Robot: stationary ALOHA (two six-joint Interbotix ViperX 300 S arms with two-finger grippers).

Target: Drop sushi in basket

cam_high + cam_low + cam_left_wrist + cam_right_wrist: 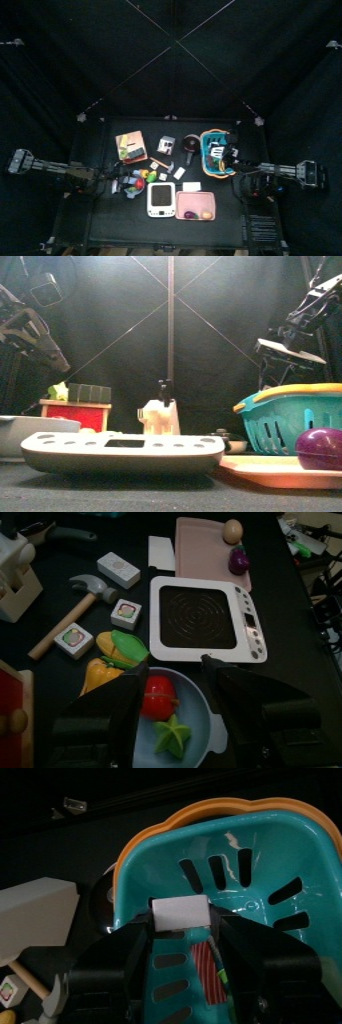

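Note:
The teal basket (247,863) with slatted sides and an orange edge fills the right wrist view. It also shows in the top view (218,147) and at the right of the front view (290,416). My right gripper (183,918) is shut on a white sushi block (181,912) and holds it over the basket's inside. My left gripper (171,702) is open and empty above a blue plate (194,717) with a red tomato and a green star. Other sushi pieces (127,611) lie on the table next to a toy hammer (83,598).
A white toy cooktop (201,612) sits at the table's front middle, with a pink tray (203,547) holding an egg and a purple fruit beside it. A red box (74,414) and a white holder (159,416) stand further back.

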